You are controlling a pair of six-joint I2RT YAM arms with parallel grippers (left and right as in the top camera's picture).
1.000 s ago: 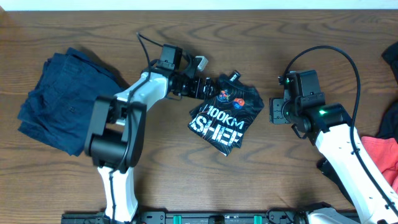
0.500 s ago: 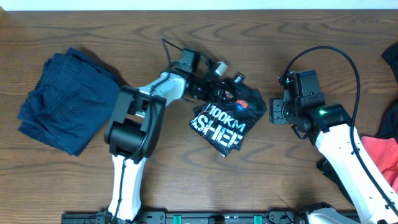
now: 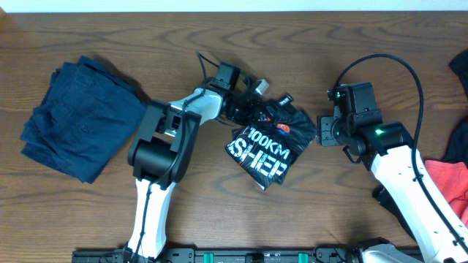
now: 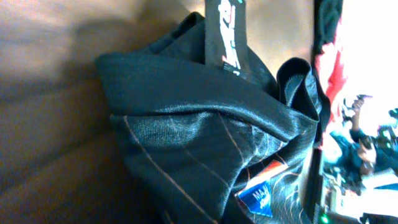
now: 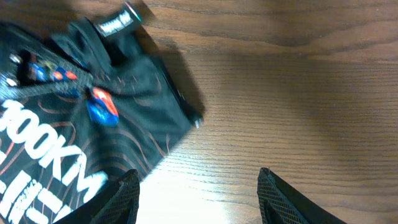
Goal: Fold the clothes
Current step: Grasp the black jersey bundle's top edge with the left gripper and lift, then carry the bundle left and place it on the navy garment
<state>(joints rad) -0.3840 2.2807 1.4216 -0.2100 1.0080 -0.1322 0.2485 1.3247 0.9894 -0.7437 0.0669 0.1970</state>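
Overhead view: the left gripper (image 3: 254, 107) is pressing its jaws together on the upper left edge of the black jersey (image 3: 269, 142). The left wrist view is showing bunched, glossy fabric crowding the lens, so it is probably pinching several layers at once. The jersey is lying folded near the middle of the table (image 3: 219, 212), between the two arms, with its white "100KM" print facing up. The right gripper (image 5: 198, 200) is hovering just beside the jersey's right edge, its fingers spread and nothing between them. A navy garment (image 3: 77, 120) is lying well apart at the far left, and a coral-red garment (image 3: 450, 179) is showing at the right edge. The likely risk is that pulling on a multi-layer pinch is going to open the folded bundle instead of moving it whole. The slick fabric could also be slipping free, since the other side is not being held.
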